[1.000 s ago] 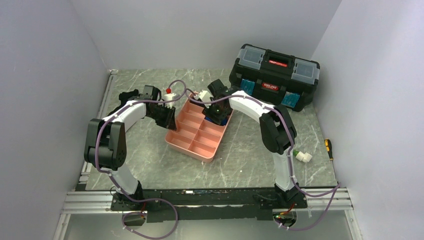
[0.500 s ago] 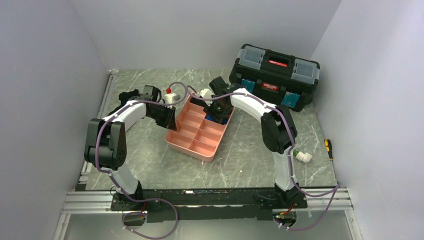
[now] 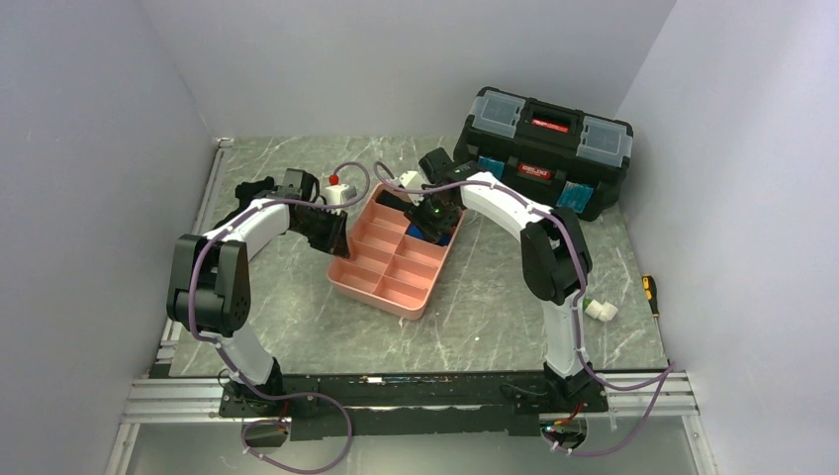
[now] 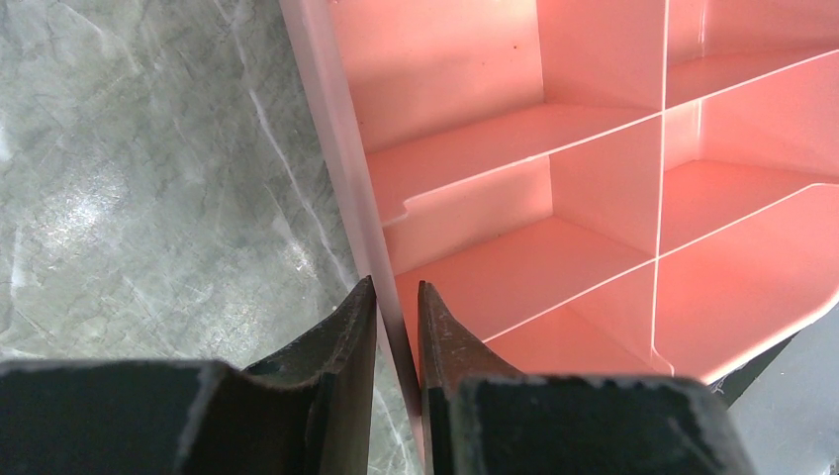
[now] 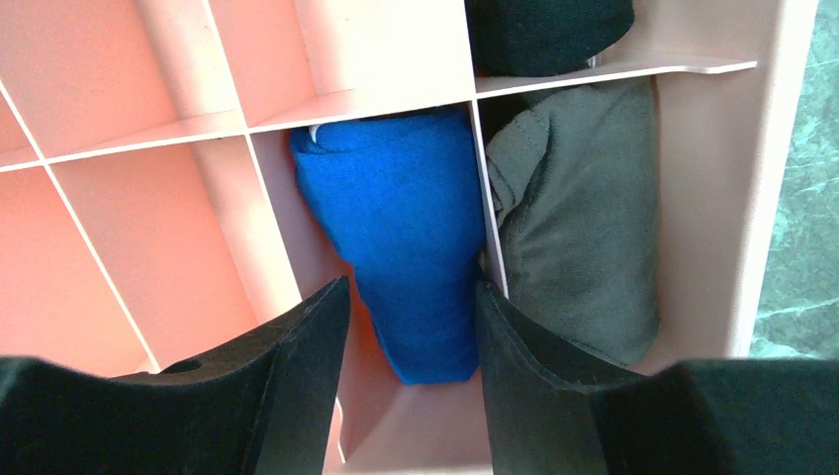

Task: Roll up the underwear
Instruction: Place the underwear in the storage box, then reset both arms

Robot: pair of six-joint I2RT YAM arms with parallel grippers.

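Rolled underwear (image 5: 406, 228) sits in the tray (image 5: 712, 198)
Left claw (image 4: 396, 283) clamps the tray wall, steadying it; right claw (image 5: 413, 287) straddles the underwear, grip unclear.

Overhead, the right claw (image 3: 427, 222) covers most of the underwear (image 3: 416, 236); the black roll (image 5: 549, 30) is in view.

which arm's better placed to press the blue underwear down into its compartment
Right: the right gripper straddles the underwear in the pink tray; the left gripper is clamped on the tray's wall.
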